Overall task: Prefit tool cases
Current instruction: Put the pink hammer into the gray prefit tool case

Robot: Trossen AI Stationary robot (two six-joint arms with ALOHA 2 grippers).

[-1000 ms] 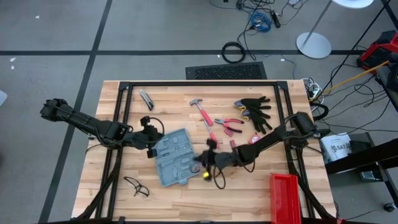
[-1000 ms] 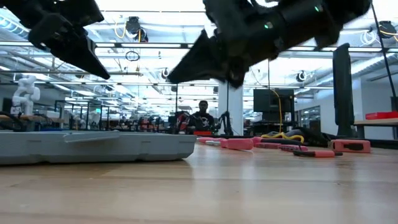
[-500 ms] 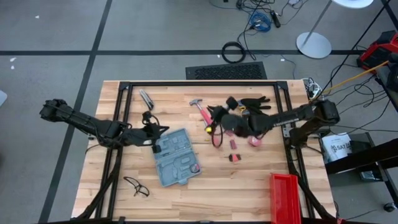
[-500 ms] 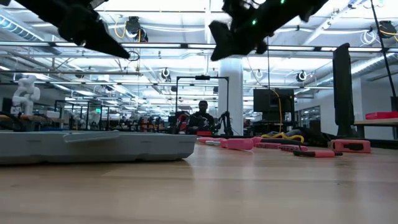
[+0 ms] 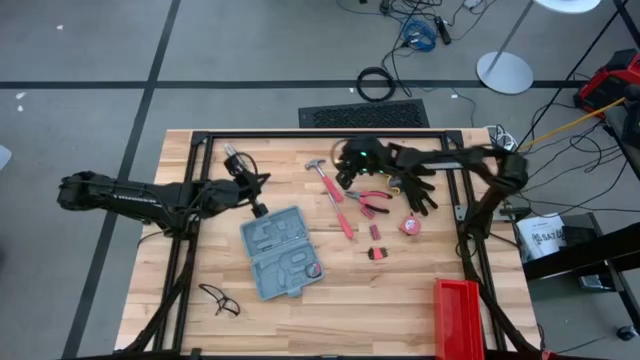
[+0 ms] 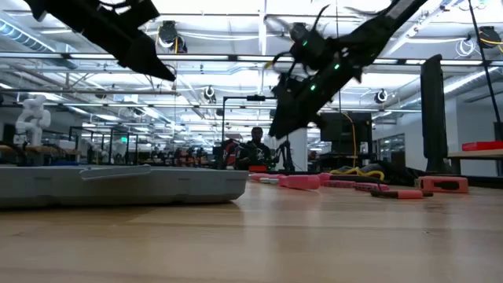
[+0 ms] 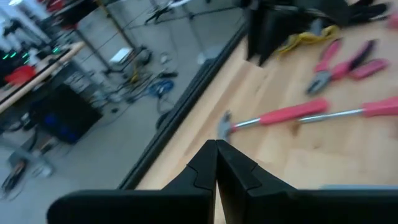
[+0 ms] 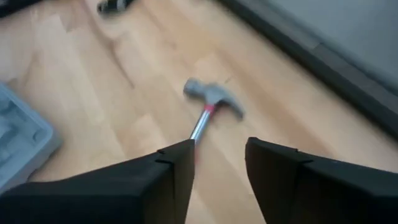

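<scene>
Left gripper (image 5: 262, 210): jaws closed on nothing, above table (image 5: 420, 290). Flat blue-grey plastic hinged case (image 5: 281, 253): open, mid-table, mostly unfilled. Red-handled steel hammer (image 5: 330, 184), red-handled pliers (image 5: 370, 201): loose beyond case. Right gripper (image 5: 345, 170): jaws parted, empty, above hammer. Judged barely begun.

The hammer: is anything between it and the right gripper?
Nothing visible. The right gripper hangs open above the hammer, with only bare table showing between its fingers and the hammer head. The case lies off to one side, not in the way.
</scene>
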